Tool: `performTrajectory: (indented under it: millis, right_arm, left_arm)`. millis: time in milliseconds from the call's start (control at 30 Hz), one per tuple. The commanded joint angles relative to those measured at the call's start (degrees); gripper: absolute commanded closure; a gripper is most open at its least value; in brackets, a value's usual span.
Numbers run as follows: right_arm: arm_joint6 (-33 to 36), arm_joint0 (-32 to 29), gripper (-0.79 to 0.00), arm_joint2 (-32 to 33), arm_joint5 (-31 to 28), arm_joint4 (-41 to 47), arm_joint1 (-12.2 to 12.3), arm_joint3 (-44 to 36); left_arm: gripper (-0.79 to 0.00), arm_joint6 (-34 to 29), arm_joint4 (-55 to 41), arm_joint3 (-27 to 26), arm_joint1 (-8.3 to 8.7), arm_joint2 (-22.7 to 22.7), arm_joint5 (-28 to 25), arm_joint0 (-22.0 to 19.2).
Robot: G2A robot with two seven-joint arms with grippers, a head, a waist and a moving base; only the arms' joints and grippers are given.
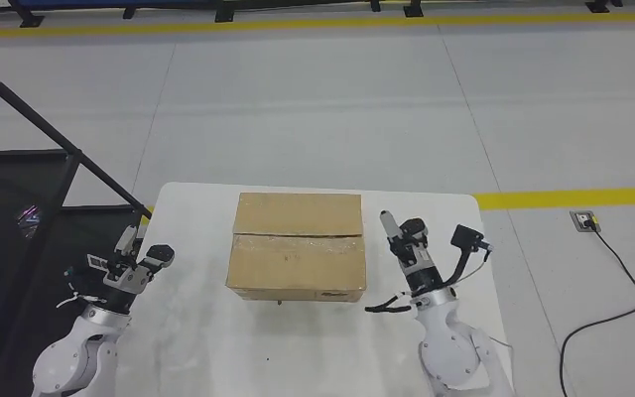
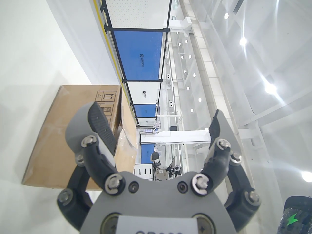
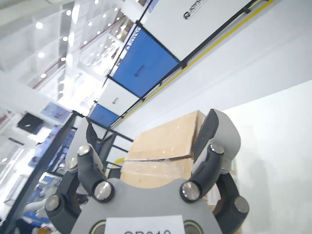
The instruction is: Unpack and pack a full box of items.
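Observation:
A closed brown cardboard box (image 1: 298,246) stands in the middle of the white table (image 1: 198,337), its top flaps meeting along a seam. The box (image 2: 70,132) also shows in the left wrist view, and the box (image 3: 160,157) lies beyond the fingers in the right wrist view. My left gripper (image 1: 137,244) is near the table's left edge, apart from the box, open with nothing between its fingers (image 2: 102,125). My right gripper (image 1: 399,230) is just right of the box, open and holding nothing, its fingers (image 3: 207,132) spread wide.
A black frame with dark netting (image 1: 40,198) stands off the table's left side. A yellow floor line (image 1: 556,198) runs behind the table at the right, and a cable (image 1: 605,298) lies on the floor there. Bare tabletop lies in front of the box.

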Motion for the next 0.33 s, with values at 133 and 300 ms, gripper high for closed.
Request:
performTrajectory:
  millis: [133,300]
  right_arm:
    - [0.25,0.07,-0.785,0.0,-1.73,1.1,0.0,0.05]
    - [0.25,0.06,-0.785,0.0,-1.72,1.09,0.0,0.05]
  left_arm:
    - [-0.784,0.01,-0.01,0.0,0.0,0.0,0.0,0.0]
    - [-0.785,0.01,-0.01,0.0,0.0,0.0,0.0,0.0]
